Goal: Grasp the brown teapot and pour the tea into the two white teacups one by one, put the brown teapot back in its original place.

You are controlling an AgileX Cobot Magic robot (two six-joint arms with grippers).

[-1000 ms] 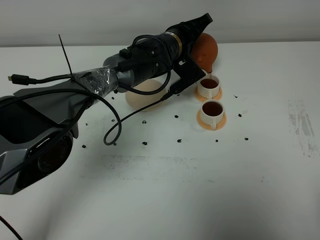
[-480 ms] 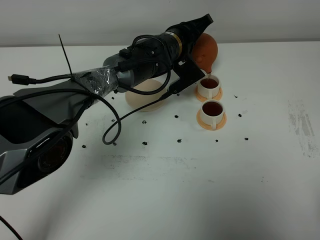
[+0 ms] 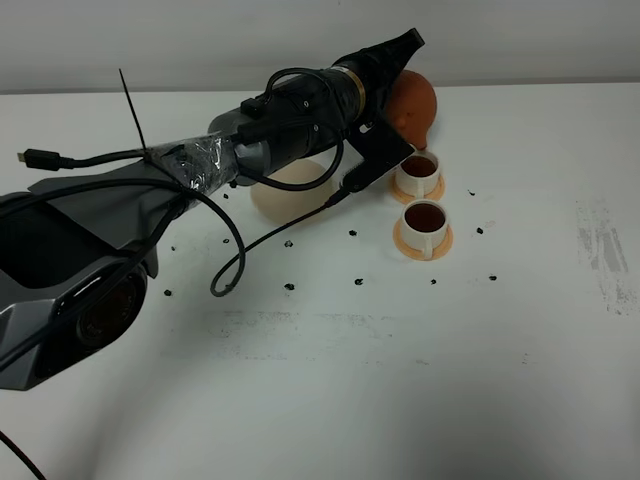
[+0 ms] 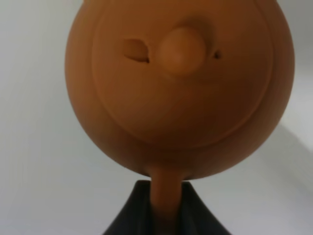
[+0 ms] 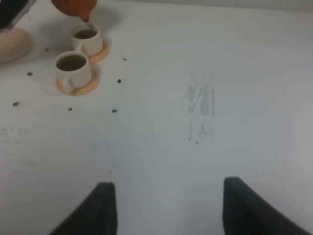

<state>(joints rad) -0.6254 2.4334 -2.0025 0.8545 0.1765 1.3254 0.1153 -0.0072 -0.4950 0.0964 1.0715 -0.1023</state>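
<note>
Teapot (image 3: 412, 101) hung in my left pincer (image 4: 164, 215), clenched on its handle, spout just above far cup (image 3: 418, 172). Both cups looked full, so saucer (image 3: 290, 190) came next, I judged. Right pincer (image 5: 164, 205) idle, agape.

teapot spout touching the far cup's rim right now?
Apart. The right wrist view shows the brown teapot spout hanging just above the far teacup, with a sliver of table between them.

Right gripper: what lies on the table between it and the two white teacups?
Nothing but bare white table with a few dark specks and a grey scuff mark, per the right wrist view. The right gripper is open, well short of the teacups.
</note>
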